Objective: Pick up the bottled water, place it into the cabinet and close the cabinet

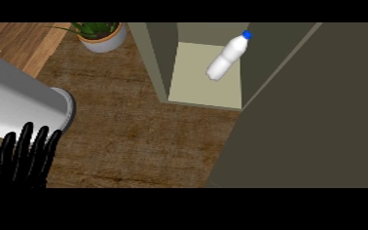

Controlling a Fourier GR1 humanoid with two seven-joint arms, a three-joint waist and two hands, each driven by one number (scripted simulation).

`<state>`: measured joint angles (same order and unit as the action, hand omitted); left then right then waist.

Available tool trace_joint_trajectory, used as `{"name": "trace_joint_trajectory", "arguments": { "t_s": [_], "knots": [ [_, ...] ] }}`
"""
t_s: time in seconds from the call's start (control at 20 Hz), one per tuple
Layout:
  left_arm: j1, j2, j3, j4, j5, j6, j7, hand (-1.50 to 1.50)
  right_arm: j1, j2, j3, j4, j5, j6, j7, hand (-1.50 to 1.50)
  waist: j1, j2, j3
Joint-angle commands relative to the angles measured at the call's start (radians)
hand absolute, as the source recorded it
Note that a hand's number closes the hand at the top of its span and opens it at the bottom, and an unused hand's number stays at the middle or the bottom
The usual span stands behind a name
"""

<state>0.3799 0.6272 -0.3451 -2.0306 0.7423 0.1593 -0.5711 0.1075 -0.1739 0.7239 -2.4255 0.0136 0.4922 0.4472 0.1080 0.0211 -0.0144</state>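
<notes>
White bottled water (227, 58) lies inside the cabinet (205, 95) — left hand (27, 153) fingers straight, apart.

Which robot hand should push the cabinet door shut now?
Probably the right. The bottle already lies inside the cabinet, and the open door swings out on the right side. Only the left robot hand shows, far off at the lower left.

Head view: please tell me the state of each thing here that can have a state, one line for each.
Bottled water: inside the cabinet, tilted, blue cap on, held by nothing.
Cabinet: open, its door swung out toward the right.
Left robot hand: open, fingers straight and pointing up, resting at the lower left edge, holding nothing.
Right robot hand: not in view.
Potted plant: upright on the counter.
</notes>
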Motion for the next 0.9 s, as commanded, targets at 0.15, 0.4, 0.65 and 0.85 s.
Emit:
{"name": "trace_joint_trajectory", "arguments": {
  "t_s": [0.15, 0.4, 0.65, 0.85],
  "knots": [
    [-0.01, 0.024, 0.007, -0.006, 0.009, -0.051, 0.001, -1.5, 0.003, 0.146, 0.101, 0.203, -0.204, -0.056, 0.088, 1.5, 0.066, 0.034, -0.002],
    [-0.011, 0.034, 0.009, -0.011, 0.015, -0.062, 0.012, -1.5, -0.013, 0.167, 0.05, 0.253, -0.366, -0.076, 0.131, 1.5, 0.069, 0.029, 0.001],
    [0.009, 0.044, 0.047, 0.007, 0.025, -0.069, -0.005, -1.5, 0.01, 0.167, -0.112, 0.211, -0.35, -0.189, 0.035, 1.5, 0.022, 0.018, 0.004],
    [0.026, 0.038, 0.048, 0.012, 0.029, -0.067, -0.01, -1.5, 0.05, 0.167, -0.176, 0.211, -0.331, -0.261, 0.003, 1.5, -0.005, 0.014, 0.004]
  ]
}}
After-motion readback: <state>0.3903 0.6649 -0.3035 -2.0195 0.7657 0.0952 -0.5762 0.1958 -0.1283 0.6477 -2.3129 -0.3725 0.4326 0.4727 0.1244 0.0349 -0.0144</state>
